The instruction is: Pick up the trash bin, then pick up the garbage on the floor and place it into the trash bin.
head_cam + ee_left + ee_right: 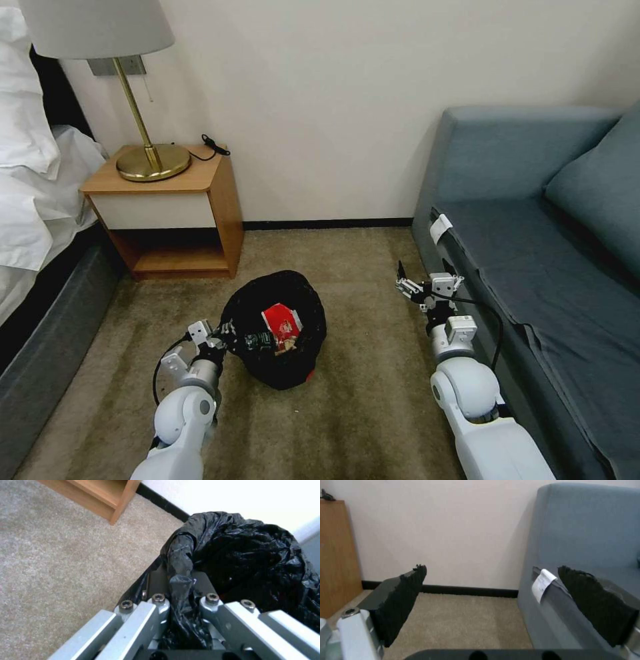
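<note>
While the left tool (230, 331) pinches the black liner at the rim of the trash bin (293, 373), a red-and-white packet (280, 320) lies inside. Beside the sofa (533, 267), the right tool (417, 283) hangs with fingers apart, holding nothing.

a bedroom: white-sheeted bed (30, 193), wooden nightstand (170, 213) with brass lamp (143, 143), blue sofa (533, 253), carpet (360, 407).

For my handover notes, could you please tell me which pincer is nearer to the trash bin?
Left. The left pincer is clamped on the trash bin's bag-lined rim; the right pincer hangs open beside the sofa, apart from it.
</note>
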